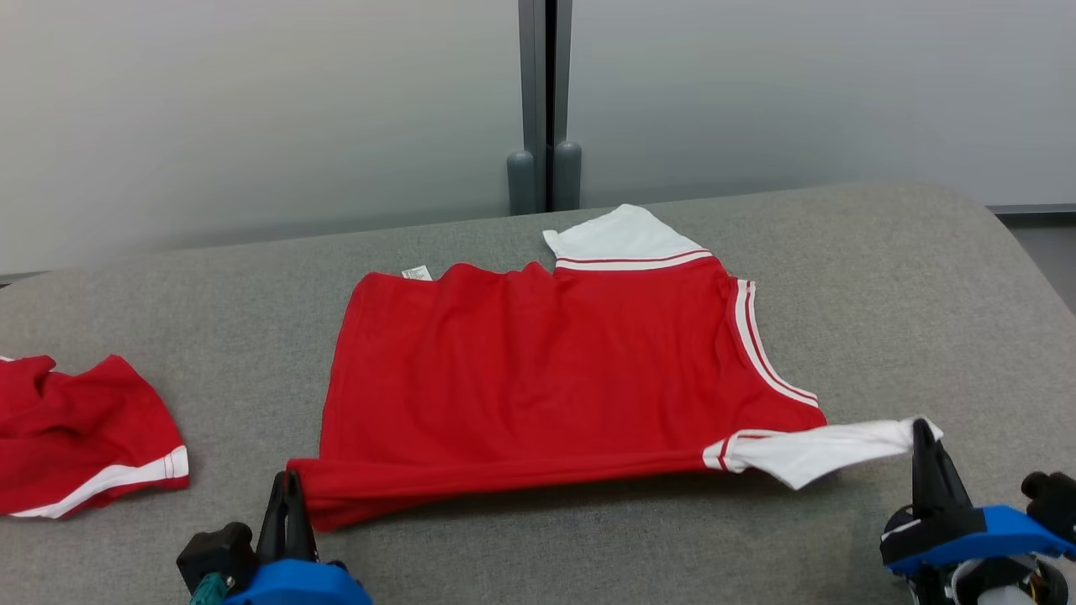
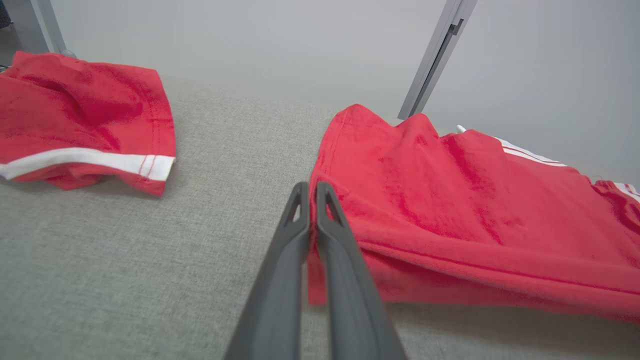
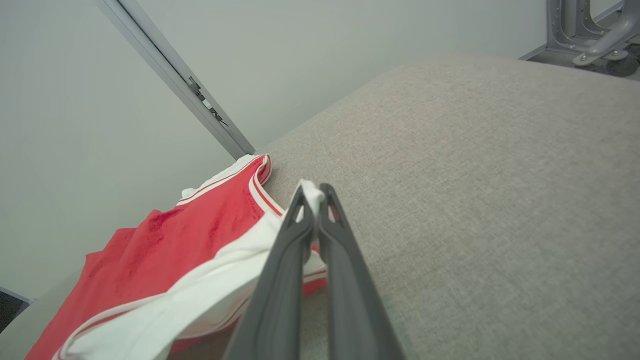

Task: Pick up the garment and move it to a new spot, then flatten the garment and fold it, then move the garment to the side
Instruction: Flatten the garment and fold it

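**Q:** Where is the garment?

**A:** The red garment [image 1: 546,370], which has white sleeves, lies spread across the middle of the grey tabletop [image 1: 925,319]. Its near edge is doubled over.

**Q:** And the end effectors?

**A:** The right end effector [image 1: 923,433], near the front right corner, is pinched closed on a white sleeve [image 1: 828,449]. The left end effector [image 1: 286,487], by the front edge, is closed at the garment's near-left corner and seems to be gripping it. Another red piece [image 1: 76,437] sits crumpled at the left edge.
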Controlling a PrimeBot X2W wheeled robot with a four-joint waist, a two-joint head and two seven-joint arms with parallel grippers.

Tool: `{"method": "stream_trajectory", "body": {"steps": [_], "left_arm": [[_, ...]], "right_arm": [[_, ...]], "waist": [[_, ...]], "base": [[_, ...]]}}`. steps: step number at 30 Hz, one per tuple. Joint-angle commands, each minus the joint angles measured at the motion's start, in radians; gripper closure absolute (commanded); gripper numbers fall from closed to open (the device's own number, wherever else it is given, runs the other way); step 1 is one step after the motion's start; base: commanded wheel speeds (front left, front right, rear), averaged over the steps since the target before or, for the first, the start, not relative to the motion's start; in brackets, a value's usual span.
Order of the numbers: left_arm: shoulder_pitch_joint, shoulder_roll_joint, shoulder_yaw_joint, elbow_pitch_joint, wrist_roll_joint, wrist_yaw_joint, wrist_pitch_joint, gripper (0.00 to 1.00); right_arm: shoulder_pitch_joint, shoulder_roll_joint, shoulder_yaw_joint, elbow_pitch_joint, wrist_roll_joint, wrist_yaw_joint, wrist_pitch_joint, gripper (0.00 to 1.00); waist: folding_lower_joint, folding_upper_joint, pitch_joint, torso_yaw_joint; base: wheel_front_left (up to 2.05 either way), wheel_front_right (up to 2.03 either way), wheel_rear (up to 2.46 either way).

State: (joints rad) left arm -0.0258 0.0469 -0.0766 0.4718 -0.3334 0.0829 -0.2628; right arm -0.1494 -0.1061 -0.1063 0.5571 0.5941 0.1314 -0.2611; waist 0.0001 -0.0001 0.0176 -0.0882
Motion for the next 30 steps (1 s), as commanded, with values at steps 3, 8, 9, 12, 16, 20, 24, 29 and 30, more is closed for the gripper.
{"method": "stream_trajectory", "body": {"steps": [3, 8, 9, 12, 16, 20, 24, 29, 30], "left_arm": [[-0.09, 0.006, -0.016, 0.022, 0.013, 0.009, -0.003, 1.0], [-0.204, 0.005, -0.034, 0.065, 0.033, 0.009, -0.003, 1.0], [-0.222, 0.004, -0.035, 0.073, 0.035, 0.008, -0.003, 1.0], [-0.277, 0.005, -0.035, 0.107, 0.06, 0.003, -0.003, 1.0], [-0.341, 0.005, -0.02, 0.14, 0.099, -0.007, -0.003, 1.0], [-0.398, 0.005, -0.013, 0.159, 0.136, -0.021, -0.003, 1.0], [-0.437, 0.005, -0.007, 0.184, 0.142, -0.017, -0.003, 0.0], [-0.399, 0.004, 0.007, 0.138, 0.122, 0.002, -0.003, 0.0], [-0.385, 0.004, 0.011, 0.124, 0.12, 0.007, -0.003, 0.0]], "right_arm": [[-0.094, -0.02, 0.007, 0.015, -0.013, -0.001, -0.006, 1.0], [-0.203, -0.033, 0.01, 0.042, -0.036, -0.001, -0.006, 1.0], [-0.223, -0.032, 0.01, 0.05, -0.037, -0.001, -0.006, 1.0], [-0.283, -0.031, 0.003, 0.071, -0.042, -0.001, -0.006, 1.0], [-0.348, -0.03, 0.001, 0.087, -0.057, -0.001, -0.006, 1.0], [-0.393, -0.038, 0.003, 0.108, -0.088, -0.001, -0.006, 1.0], [-0.415, -0.021, -0.012, 0.12, -0.116, -0.001, -0.006, 0.0], [-0.377, -0.009, -0.055, 0.076, -0.159, -0.001, -0.006, 0.0], [-0.367, -0.005, -0.066, 0.065, -0.163, -0.001, -0.006, 0.0]], "waist": [[-0.0001, 0.0001, 0.049, 0.011], [-0.0001, 0.0001, 0.118, 0.022], [-0.0001, 0.0001, 0.131, 0.021], [-0.0001, 0.0001, 0.169, 0.017], [-0.0001, 0.0001, 0.214, 0.014], [-0.0001, 0.0001, 0.249, 0.019], [-0.0001, 0.0001, 0.271, 0.022], [-0.0001, 0.0001, 0.266, 0.024], [-0.0001, 0.0001, 0.263, 0.024]], "base": [[0.0, 0.0, 0.0], [0.0, 0.0, 0.0], [0.0, 0.0, 0.0], [0.0, 0.0, 0.0], [0.0, 0.0, 0.0], [0.0, 0.0, 0.0], [0.0, 0.0, 0.0], [0.0, 0.0, 0.0], [0.0, 0.0, 0.0]]}}
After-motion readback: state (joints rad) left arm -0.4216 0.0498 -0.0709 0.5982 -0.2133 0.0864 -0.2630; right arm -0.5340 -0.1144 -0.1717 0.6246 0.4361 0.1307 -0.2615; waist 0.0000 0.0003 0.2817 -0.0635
